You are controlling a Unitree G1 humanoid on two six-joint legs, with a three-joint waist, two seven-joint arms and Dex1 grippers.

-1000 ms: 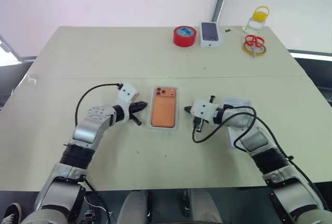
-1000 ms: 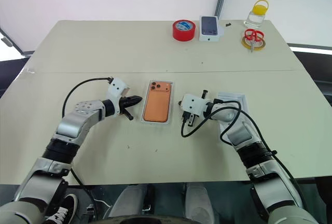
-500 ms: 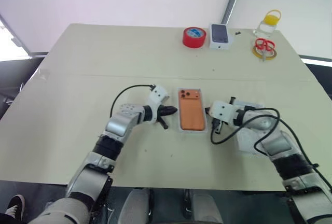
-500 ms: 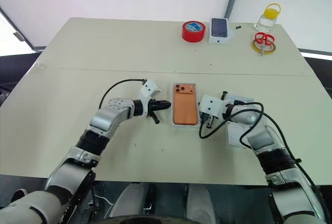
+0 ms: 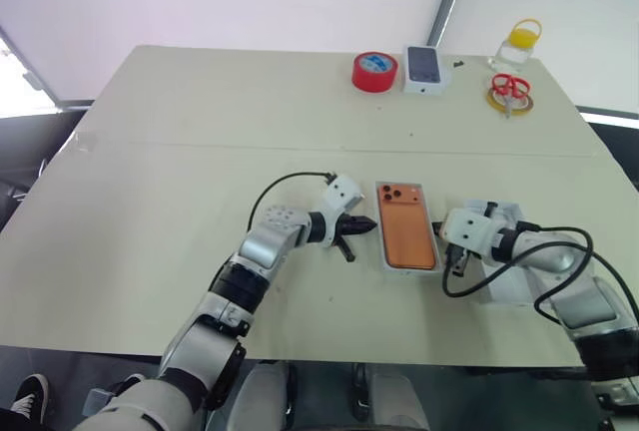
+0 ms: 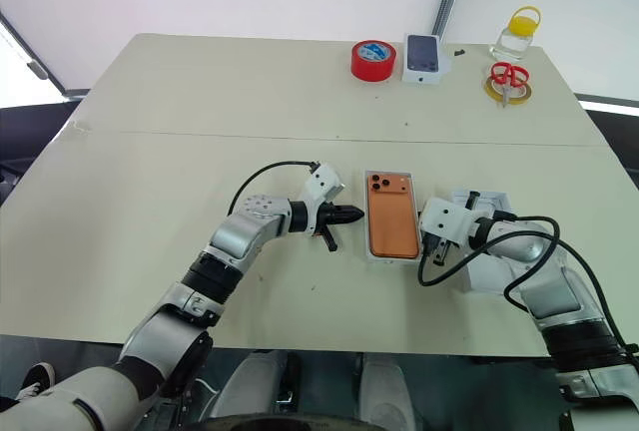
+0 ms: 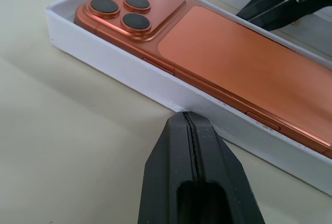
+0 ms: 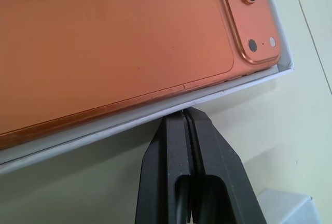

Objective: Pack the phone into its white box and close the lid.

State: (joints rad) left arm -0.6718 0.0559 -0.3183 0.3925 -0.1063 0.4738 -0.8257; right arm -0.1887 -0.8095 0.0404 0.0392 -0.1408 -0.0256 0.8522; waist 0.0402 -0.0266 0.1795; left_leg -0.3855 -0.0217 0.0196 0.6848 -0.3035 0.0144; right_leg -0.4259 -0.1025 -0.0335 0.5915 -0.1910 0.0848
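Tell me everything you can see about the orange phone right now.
The phone is an orange smartphone with a smooth, metallic-looking back and rounded corners. It lies flat, back-up, inside the white box, whose thin walls frame it closely. A raised camera bar spans its far end, with three dark lenses grouped on the robot's left. Slim side buttons show along one edge. The shut left gripper and shut right gripper press their tips against the box's opposite long walls; neither touches the phone itself.

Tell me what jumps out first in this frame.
The orange phone lies back-up in its white box at mid-table. The shut left claw and shut right claw flank the box, tips at its two long walls. The lid sits off under the right arm, not yet on.
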